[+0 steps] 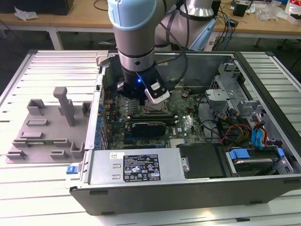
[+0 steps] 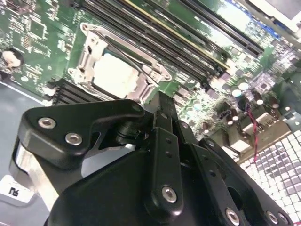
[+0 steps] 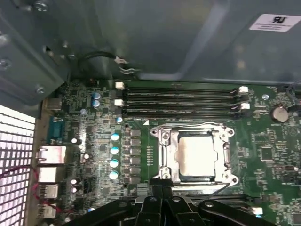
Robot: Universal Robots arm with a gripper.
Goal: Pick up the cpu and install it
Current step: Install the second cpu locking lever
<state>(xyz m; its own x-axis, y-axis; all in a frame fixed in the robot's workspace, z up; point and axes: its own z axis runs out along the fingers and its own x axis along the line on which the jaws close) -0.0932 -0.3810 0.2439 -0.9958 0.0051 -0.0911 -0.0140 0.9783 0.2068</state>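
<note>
While silver-white and square, the cpu (image 3: 196,154) sits in its socket (image 3: 165,155).

Even bright overhead light, glare whitening the cpu (image 3: 196,154), soft close-up blur.

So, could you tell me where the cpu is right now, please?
In both wrist views the cpu sits inside the metal-framed socket on the motherboard, beside the memory slots.

The arm points vertically downward, wrist joint directly above the gripper (image 3: 162,201). The black gripper linkages converge toward the fingertips, seen in both wrist views; nothing visible between them.
</note>
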